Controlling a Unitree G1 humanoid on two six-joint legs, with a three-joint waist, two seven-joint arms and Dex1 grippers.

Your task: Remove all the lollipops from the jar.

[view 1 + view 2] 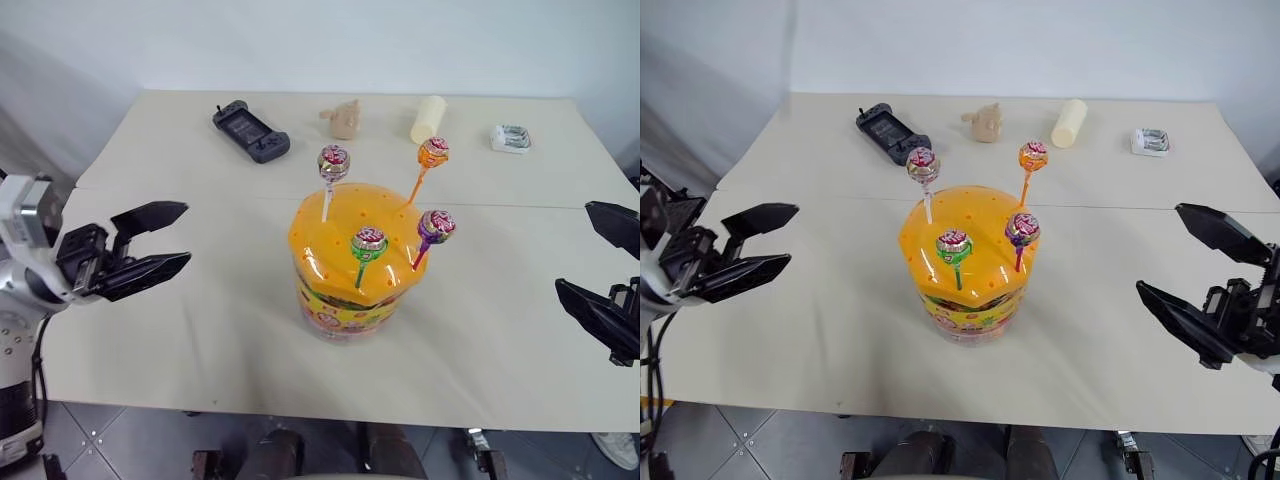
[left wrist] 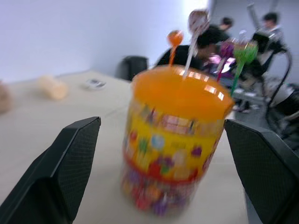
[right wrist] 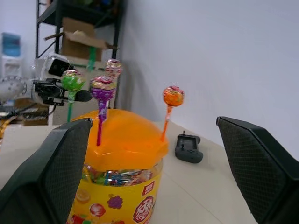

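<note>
Near the middle of the desk (image 1: 150, 330): the jar (image 1: 350, 290), upright, clear wall with a colourful label, domed orange lid on top. Stuck upright in the lid, four lollipops: white-stick one (image 1: 333, 163) at the far left, orange-stick one (image 1: 432, 153) at the far right, green-stick one (image 1: 369, 243) at the near middle, purple-stick one (image 1: 436, 226) at the near right. All four heads well above the dome, none touched.

To the left of the jar, well apart from it: left gripper (image 1: 158, 240), black fingers spread wide, released, nothing between them, pointing toward the jar. To the right, also well apart: right gripper (image 1: 1185, 262), fingers likewise spread and empty, aimed at the jar from the other side.

Along the far edge of the desk, left to right: a dark handheld game controller (image 1: 250, 131), a small tan figure (image 1: 343, 118), a cream cylinder (image 1: 427, 119) lying on its side, a small white-and-silver object (image 1: 511, 138).
</note>
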